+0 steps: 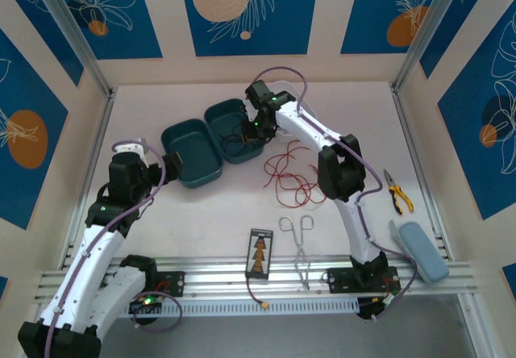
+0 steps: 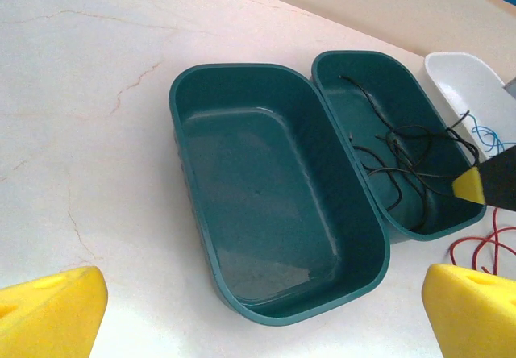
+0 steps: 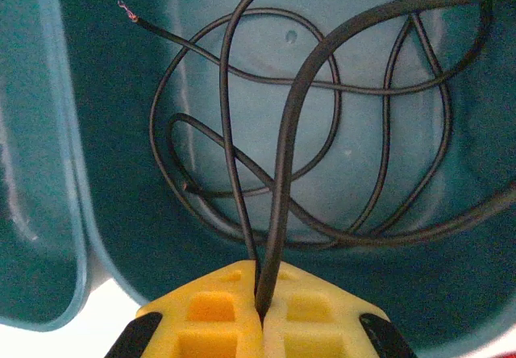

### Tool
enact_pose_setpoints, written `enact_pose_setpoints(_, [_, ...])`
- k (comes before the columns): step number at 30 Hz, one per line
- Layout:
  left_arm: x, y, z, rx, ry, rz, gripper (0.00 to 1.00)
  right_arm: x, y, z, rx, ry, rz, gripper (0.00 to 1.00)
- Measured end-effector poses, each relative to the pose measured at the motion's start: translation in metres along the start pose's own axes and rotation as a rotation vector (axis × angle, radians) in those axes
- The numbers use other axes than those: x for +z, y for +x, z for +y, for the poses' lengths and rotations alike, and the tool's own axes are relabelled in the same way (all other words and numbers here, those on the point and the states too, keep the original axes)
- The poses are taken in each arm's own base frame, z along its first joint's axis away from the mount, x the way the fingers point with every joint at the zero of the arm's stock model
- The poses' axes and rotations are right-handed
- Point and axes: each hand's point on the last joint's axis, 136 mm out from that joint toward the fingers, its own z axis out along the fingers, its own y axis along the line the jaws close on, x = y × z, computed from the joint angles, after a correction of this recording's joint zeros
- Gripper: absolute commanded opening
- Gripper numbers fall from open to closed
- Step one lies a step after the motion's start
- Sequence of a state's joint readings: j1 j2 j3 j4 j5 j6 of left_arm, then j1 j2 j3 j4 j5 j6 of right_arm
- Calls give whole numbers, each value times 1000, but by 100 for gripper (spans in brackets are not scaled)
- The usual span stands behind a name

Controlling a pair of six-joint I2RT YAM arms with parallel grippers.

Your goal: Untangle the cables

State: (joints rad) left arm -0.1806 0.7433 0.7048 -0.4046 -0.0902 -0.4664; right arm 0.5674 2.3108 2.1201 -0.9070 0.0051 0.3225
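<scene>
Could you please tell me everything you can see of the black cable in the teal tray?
The black cable is a thin, flexible wire with a smooth, matte, rubbery-looking black sheath. It lies in loose, overlapping loops on the floor of the teal tray, crossing over itself several times. One free end shows a short stripped tip near the tray's wall, and another end lies lower down among the loops. Two strands rise side by side out of the coil into the right gripper, which is shut on them.
</scene>
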Motion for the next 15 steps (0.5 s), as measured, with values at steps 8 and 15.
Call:
enact_pose_setpoints(8, [0, 0, 0, 0, 0, 0, 100, 36, -18, -9, -8, 38, 19, 0])
enact_pose_setpoints(15, [2, 2, 1, 1, -5, 10, 100, 55, -17, -17, -23, 57, 54, 0])
